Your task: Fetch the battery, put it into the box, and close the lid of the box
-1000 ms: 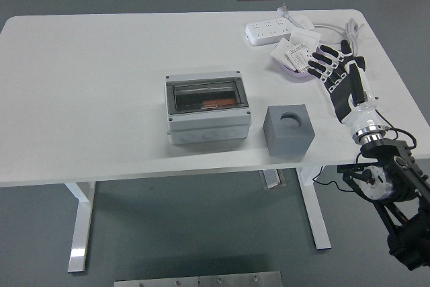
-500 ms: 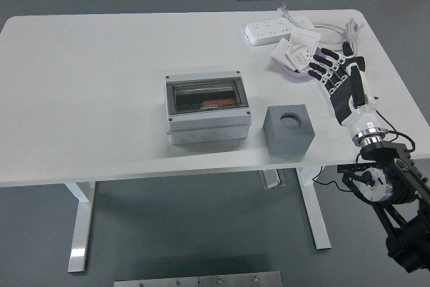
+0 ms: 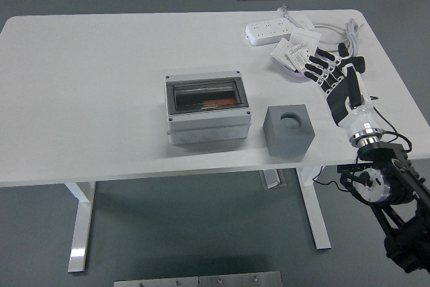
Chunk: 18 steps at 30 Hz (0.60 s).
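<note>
White table (image 3: 101, 85), grey enclosure, one robot hand.

Grey rectangular plastic box (image 3: 207, 107) with transparent lid, mid-table; orange items visible under the lid, identity unclear. Grey cube block with round recess (image 3: 289, 130) just right of box. Right black five-fingered hand (image 3: 332, 78), fingers spread, holding nothing, reaching to small bowl of white packets (image 3: 293, 58); battery not discernible there. White power strip (image 3: 269, 30) at far edge.

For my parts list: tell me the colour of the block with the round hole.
Grey all over; the block shows best in the head view.
</note>
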Each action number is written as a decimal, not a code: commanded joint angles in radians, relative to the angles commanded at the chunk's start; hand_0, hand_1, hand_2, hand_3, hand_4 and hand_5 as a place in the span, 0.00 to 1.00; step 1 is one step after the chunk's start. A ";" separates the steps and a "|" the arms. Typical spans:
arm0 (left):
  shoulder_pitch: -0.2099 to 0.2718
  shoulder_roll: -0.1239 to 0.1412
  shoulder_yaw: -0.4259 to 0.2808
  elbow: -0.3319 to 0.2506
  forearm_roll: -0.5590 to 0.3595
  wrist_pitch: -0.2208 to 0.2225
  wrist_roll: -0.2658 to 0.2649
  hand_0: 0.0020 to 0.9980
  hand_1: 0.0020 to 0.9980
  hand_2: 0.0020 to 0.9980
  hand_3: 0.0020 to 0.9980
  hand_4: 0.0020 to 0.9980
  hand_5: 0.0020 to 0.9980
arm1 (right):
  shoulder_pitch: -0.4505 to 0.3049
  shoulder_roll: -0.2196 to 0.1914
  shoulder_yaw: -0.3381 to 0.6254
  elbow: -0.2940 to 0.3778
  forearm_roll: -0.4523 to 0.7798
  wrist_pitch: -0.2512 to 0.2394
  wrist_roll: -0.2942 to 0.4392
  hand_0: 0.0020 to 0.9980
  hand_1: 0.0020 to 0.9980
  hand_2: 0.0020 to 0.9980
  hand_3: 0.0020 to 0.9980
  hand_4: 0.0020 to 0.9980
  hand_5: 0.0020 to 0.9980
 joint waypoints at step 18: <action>0.006 -0.002 -0.009 0.000 -0.001 -0.002 0.001 0.57 0.59 0.50 0.56 0.52 0.00 | -0.021 0.006 0.048 0.047 -0.152 -0.077 0.019 0.72 0.66 0.65 0.64 0.84 0.74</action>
